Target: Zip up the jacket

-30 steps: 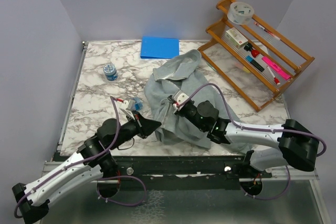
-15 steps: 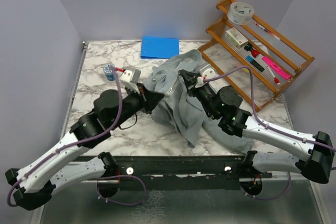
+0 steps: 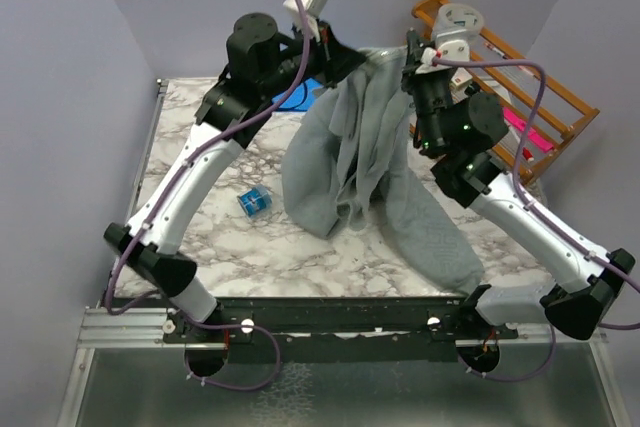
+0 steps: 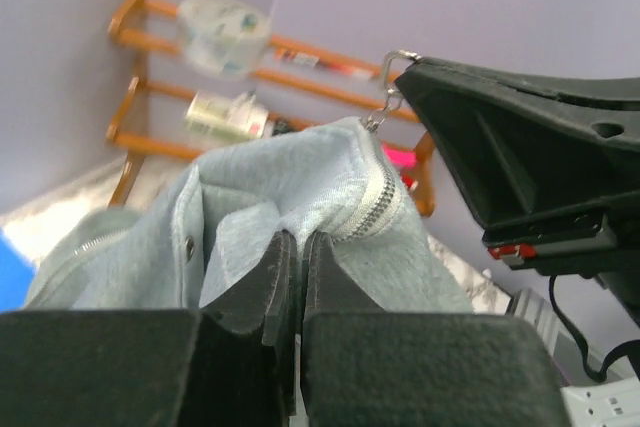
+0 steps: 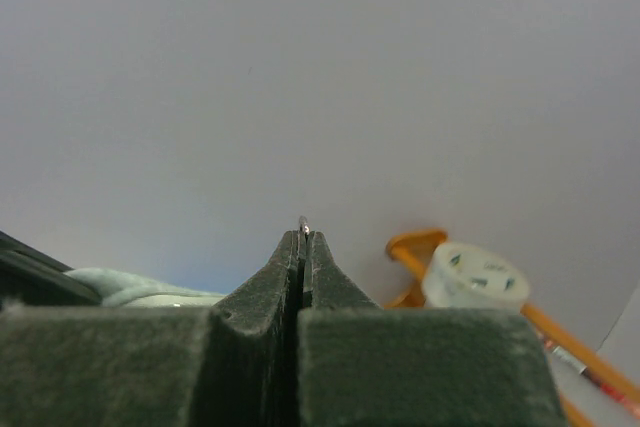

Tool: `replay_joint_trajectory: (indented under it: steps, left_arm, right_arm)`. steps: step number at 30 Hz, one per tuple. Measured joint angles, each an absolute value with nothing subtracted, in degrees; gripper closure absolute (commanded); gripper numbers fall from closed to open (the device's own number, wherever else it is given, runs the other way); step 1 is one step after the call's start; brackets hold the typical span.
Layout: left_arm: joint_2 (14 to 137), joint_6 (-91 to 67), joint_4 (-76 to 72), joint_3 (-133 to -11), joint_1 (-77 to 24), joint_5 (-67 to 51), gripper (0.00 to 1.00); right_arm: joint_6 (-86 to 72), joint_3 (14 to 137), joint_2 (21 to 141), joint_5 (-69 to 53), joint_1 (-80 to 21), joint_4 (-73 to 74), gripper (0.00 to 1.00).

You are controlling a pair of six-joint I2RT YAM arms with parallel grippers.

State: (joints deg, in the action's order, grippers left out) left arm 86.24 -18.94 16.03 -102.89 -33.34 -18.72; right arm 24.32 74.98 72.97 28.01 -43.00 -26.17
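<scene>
The light grey-green jacket hangs in the air between my two raised grippers, its lower part draped on the marble table. My left gripper is shut on the jacket fabric beside the bottom of the zipper; in the left wrist view the jaws pinch the cloth next to the white zipper teeth. My right gripper is shut on the metal zipper pull, whose tip shows between its fingertips.
A wooden rack with pens and a tape roll stands at the back right, close behind my right arm. A small blue object lies on the table left of the jacket. Grey walls enclose the back and sides.
Both arms have risen and swung toward the back of the table, lifting the jacket off the surface so it now hangs from the grippers. The right gripper still holds the pull near the zipper's bottom end.
</scene>
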Motion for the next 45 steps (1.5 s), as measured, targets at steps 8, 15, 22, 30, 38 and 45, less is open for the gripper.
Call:
replay_joint_trajectory:
  steps: [8,15,22,30,38,45]
  left_arm:
    - [91.9,-17.4,16.0,-114.1,-31.4,-25.7,1.0]
    - [69.1,-18.2,22.9,-77.2,-27.1,-21.3,1.0]
    - [48.8,-23.4,33.5,-53.6,-26.9,-18.6,1.0]
    - [42.7,-27.9,36.3,-46.7,-26.7,-18.3,1.0]
    - [43.2,-28.1,36.7,-46.8,-26.7,-17.0,1.0]
    - [43.0,-28.1,40.4,-48.4,-26.7,-13.2,1.0]
  right_arm:
    - [28.6,83.2,73.8,25.5,-42.4,-22.9,0.99]
    - [7.5,59.5,69.3,13.3,-42.8,-19.6,1.0]
    - [-10.9,42.9,71.9,0.8,-48.1,-21.0,1.0]
    - [-13.5,41.7,72.3,1.1,-48.9,-24.2,1.0]
    - [-7.5,41.0,75.0,10.4,-49.3,-27.2,1.0]
    - [-5.5,40.8,76.9,18.9,-48.3,-29.4,0.99]
